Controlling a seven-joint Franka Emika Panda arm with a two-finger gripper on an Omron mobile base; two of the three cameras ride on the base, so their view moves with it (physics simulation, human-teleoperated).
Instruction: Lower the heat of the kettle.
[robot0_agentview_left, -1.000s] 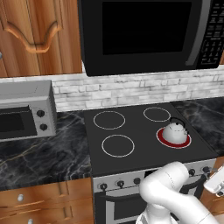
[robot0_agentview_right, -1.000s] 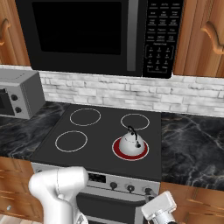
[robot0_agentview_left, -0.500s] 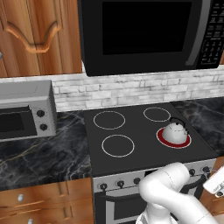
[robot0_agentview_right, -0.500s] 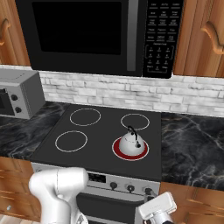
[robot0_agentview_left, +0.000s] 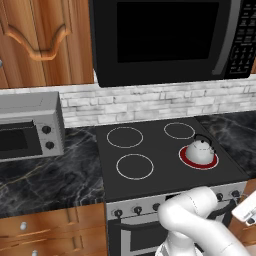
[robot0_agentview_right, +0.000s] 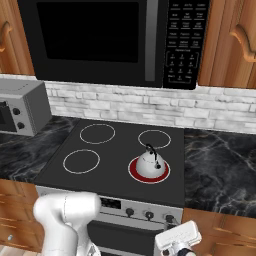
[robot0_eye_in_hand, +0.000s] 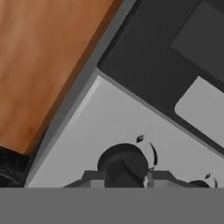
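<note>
One kettle (robot0_agentview_left: 199, 150), four burner rings (robot0_agentview_left: 134, 166), one microwave (robot0_agentview_left: 165, 40), one toaster oven (robot0_agentview_left: 27, 125), six stove knobs (robot0_agentview_right: 149, 215)

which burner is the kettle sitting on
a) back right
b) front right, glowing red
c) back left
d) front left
b, the kettle sits on the front right burner, the one red ring among the four; the others are plain white outlines.

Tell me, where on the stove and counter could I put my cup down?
Three burner rings sit bare: back left, back right and front left. The black counter right of the stove is bare too. The front right burner is taken by the kettle and glows red. The toaster oven crowds the left counter.
</note>
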